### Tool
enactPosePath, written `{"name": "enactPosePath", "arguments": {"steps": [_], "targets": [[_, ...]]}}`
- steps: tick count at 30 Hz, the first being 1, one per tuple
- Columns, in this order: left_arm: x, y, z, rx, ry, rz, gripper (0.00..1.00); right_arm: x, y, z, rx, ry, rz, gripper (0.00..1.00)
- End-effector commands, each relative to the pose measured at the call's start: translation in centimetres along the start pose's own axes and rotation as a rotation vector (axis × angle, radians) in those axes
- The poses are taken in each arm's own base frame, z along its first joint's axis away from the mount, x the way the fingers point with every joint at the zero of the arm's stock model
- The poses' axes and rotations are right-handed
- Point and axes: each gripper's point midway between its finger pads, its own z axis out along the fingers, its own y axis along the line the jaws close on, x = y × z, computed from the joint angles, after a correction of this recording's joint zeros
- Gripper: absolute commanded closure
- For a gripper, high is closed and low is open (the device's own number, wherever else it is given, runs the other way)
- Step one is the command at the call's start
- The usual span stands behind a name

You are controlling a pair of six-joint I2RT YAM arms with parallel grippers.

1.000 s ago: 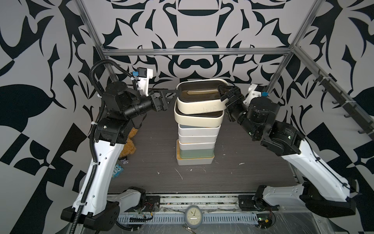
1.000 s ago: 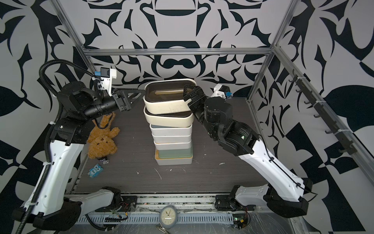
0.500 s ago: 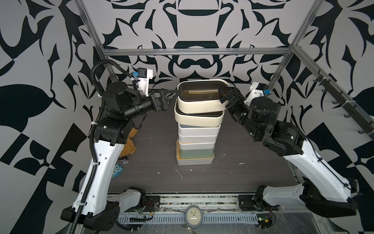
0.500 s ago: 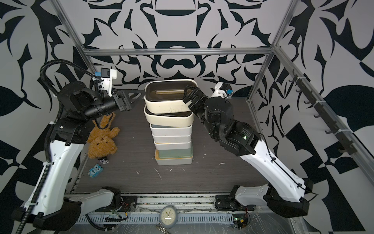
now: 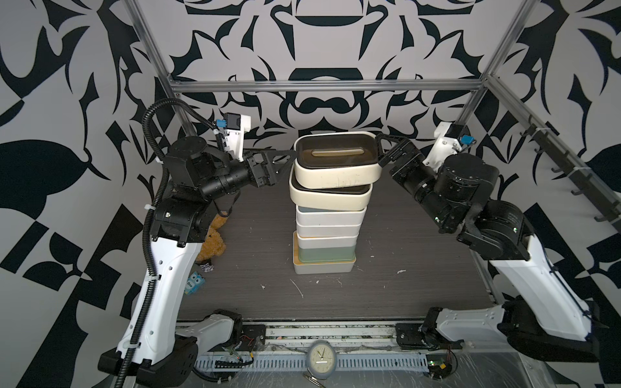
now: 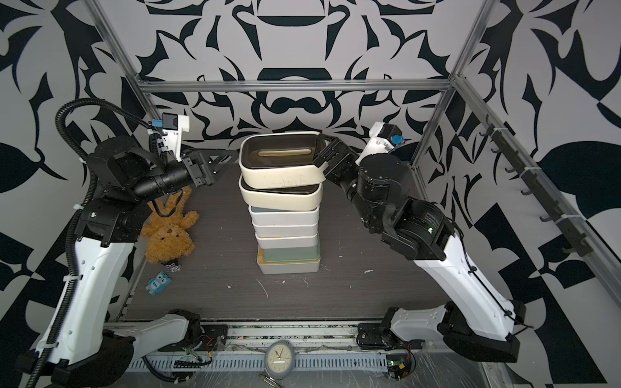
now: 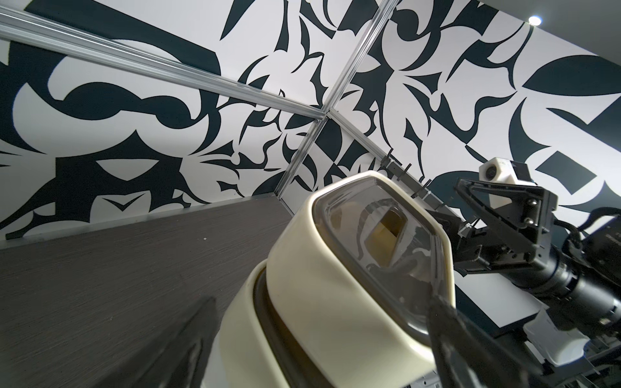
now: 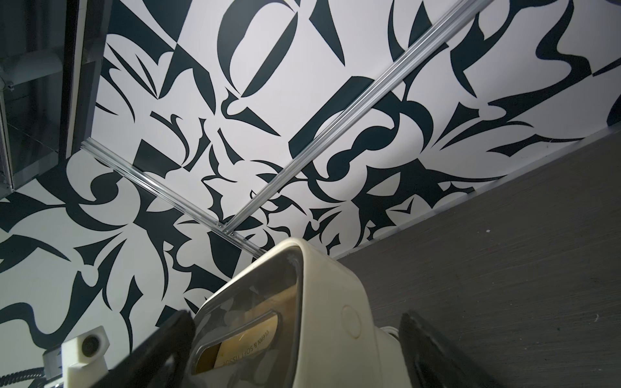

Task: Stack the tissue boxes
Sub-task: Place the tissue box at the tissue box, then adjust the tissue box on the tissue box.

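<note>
**Operator:** State the position of the tissue boxes (image 5: 327, 231).

**Technician:** One vertical stack, seven high, near the middle of the table (image 5: 420, 268). The bottom box (image 5: 322, 267) is white with a bamboo lid; the mint green box (image 5: 324, 255) sits on it; white boxes follow; two rounded cream boxes with dark lids finish the stack. The top box (image 5: 336, 174) rests on the second cream box (image 5: 329, 200) but is not squarely aligned with it.

**Operator:** Left gripper?

**Technician:** The left gripper (image 5: 288, 161) is level with the top box, at the end nearest the left arm; its jaws are spread wide with the box end between them. In the left wrist view one finger (image 7: 161, 346) stands clear of the box wall; no grip.

**Operator:** Right gripper?

**Technician:** The right gripper (image 5: 379, 149) is at the opposite end, jaws wide apart (in the right wrist view a gap shows between one finger (image 8: 433, 352) and the box); nothing is held.

**Operator:** Other items?

**Technician:** A brown plush toy (image 6: 169, 235) lies on the table beside the left arm, well apart from the stack.
</note>
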Motion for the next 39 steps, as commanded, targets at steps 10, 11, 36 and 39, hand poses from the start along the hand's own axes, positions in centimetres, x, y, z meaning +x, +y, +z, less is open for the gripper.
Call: {"name": "enactPosePath", "arguments": {"steps": [10,11,36,39], "targets": [[0.8,-3.2,-0.5,0.111,0.14,-0.162,0.0,-1.4,3.1,-0.3,-0.07,0.055,-0.305,0.01],[0.8,-3.2,-0.3,0.126,0.153,-0.177,0.01,-1.5,3.1,-0.3,-0.074,0.062,-0.307,0.01],[0.0,-1.9,1.9,0.137,0.165,-0.197,0.01,0.9,3.6,2.4,-0.213,0.262,-0.193,0.01],[-0.1,-2.3,1.8,0.152,0.164,-0.191,0.01,0.9,3.7,2.2,-0.221,0.267,-0.179,0.01]]}}
